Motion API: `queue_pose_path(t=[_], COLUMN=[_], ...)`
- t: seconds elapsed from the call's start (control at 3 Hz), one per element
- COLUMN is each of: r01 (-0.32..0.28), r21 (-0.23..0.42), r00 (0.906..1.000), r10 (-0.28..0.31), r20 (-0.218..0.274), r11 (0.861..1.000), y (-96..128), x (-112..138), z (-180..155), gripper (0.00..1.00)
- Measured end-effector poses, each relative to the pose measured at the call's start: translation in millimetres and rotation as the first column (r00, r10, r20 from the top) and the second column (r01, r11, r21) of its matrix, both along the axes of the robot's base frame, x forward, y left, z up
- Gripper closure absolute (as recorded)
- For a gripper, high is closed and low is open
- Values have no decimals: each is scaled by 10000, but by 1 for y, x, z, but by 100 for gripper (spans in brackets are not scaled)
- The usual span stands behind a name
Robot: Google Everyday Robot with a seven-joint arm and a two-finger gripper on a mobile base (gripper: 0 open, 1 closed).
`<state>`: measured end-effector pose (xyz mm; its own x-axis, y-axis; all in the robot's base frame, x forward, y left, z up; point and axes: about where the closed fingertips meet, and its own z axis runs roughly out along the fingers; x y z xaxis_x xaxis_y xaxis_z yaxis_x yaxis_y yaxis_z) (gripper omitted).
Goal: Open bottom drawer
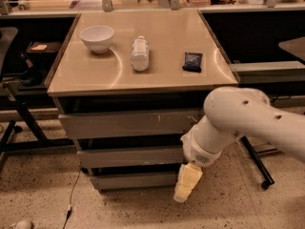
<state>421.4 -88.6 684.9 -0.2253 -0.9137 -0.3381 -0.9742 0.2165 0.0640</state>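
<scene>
the robot's pale gripper (187,185), open or closed i cannot tell, hangs at the right end of the bottom drawer (131,180), the lowest grey front under the desk (143,78).

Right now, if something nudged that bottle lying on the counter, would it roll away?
Probably: the bottle lies on its side on the smooth tabletop, so a sideways push would likely roll it. It looks like light plastic. The gripper hangs low, near the bottom drawer.
</scene>
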Motion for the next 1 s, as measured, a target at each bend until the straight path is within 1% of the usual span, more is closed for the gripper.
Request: queue_pose_path(t=[0.33,0.67,1.0], r01=[166,411,632], r21=[603,986,1247], r00=[9983,9956,9872], r10=[-131,-324,-437], r20=[-569,-879,-1534], r11=[9980,9943,9902], y=[25,39,50], x=[8,22,27], z=[-80,-147,-212], gripper=[0,0,0])
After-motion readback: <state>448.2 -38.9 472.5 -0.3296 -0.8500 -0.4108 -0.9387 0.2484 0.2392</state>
